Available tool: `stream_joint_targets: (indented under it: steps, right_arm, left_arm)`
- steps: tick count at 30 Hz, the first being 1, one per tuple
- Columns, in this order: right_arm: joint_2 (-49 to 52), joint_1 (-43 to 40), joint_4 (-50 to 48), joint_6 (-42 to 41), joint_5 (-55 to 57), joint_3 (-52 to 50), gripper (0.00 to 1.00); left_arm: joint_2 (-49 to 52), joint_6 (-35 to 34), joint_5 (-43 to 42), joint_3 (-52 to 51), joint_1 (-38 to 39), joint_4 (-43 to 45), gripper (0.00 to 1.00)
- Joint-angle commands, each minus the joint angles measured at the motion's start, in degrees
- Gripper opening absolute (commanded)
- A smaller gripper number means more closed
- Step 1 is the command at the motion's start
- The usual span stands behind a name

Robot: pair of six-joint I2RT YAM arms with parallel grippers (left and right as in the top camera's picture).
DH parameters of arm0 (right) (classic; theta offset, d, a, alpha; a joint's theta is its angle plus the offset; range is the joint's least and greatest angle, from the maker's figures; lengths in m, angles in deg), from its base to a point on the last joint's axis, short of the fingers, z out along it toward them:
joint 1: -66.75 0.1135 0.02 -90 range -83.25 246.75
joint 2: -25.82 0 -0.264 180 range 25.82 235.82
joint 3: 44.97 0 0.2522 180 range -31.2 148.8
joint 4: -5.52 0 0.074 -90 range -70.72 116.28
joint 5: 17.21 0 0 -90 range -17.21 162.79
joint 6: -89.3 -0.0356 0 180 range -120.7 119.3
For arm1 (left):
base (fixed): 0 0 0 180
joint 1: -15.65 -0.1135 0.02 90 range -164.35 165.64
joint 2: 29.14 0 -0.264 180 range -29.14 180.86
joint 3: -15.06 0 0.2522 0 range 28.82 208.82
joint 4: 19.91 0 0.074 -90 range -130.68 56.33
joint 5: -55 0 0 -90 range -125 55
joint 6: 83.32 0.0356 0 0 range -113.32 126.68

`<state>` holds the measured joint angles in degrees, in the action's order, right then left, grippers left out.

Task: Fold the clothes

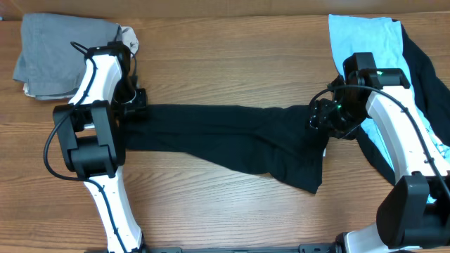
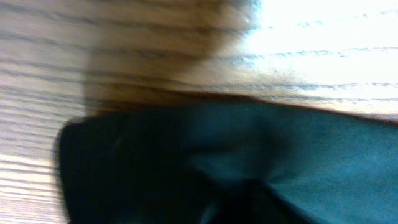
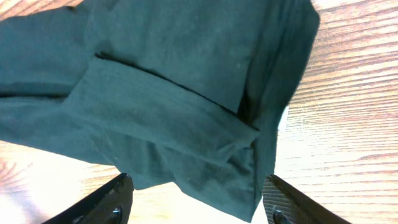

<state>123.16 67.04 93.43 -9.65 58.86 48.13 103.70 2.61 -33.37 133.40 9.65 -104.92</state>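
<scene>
Now the black T-shirt (image 1: 225,133) lies stretched in a long band across the wooden worktop (image 1: 232,56), between the two arms. The right end effector (image 3: 198,182) hangs over its right end, fingers apart, holding nothing. The left end effector (image 1: 135,105) sits at the shirt's left end (its wrist view is blurred); I cannot tell whether it grips. A grey garment (image 1: 56,60) lies far left and a light blue garment (image 1: 365,35) far right.

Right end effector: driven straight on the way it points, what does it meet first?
The black T-shirt. In the wrist view the right end effector points at it with fingers apart, the cloth's folded end directly ahead. How close it already is, I can't tell.
</scene>
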Motion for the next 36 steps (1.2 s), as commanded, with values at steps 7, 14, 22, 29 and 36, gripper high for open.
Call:
stream_joint_targets:
  steps: [7, 14, 22, 29, 36]
  right_arm:
    - [-0.9, -0.31, -3.45, -1.79, -1.36, 1.18, 0.5]
    - [0.13, 1.27, -9.31, -3.54, -2.71, -1.36, 0.2]
    - [0.57, 1.31, -11.13, -3.76, -2.69, -2.14, 0.19]
    - [0.57, 1.2, -12.15, -3.74, -2.69, -2.14, 0.19]
    - [0.57, 1.2, -12.22, -3.72, -2.69, -2.14, 0.2]
  left_arm:
    - [2.01, 0.15, 1.68, -1.11, -0.85, -1.62, 0.04]
    - [0.61, -0.26, 1.25, 12.44, -0.26, -12.81, 0.04]
    - [-4.74, -2.86, -0.22, 15.8, 6.62, -17.4, 0.04]
    - [-5.64, -5.22, -0.2, 15.69, 16.46, -18.29, 0.04]
    - [-5.62, -8.0, 0.52, 15.56, 23.69, -16.7, 0.04]
